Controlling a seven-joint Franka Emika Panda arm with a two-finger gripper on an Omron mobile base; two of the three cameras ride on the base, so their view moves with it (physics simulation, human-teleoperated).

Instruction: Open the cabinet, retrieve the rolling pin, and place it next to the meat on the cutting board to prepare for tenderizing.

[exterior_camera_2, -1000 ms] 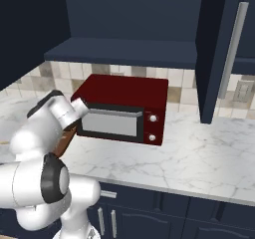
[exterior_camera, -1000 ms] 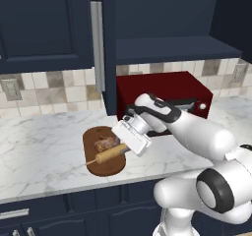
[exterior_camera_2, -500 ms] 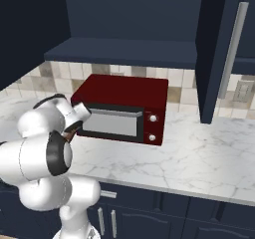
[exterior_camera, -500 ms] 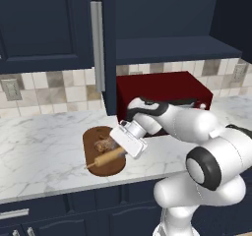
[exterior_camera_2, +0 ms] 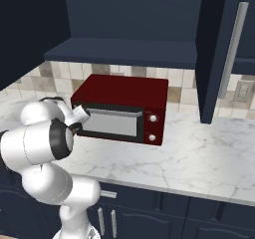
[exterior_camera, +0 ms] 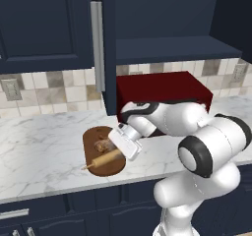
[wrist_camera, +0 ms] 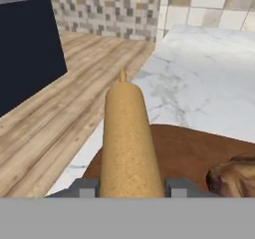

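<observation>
Beneath the opened cabinet [exterior_camera: 147,28], on the marble counter [exterior_camera: 44,146], the oval cutting board [exterior_camera: 93,140] is shown bearing the meat [exterior_camera: 103,144]. The rolling pin [exterior_camera: 106,159] is gripped between the fingers of the gripper [exterior_camera: 119,152], low over the board's near half, just beside the meat. A level, gentle descent is advised before release, lest the pin roll off.

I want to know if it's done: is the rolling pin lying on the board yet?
Cannot tell. The rolling pin is over the cutting board beside the meat, with the claw shut on it; contact isn't visible.
</observation>
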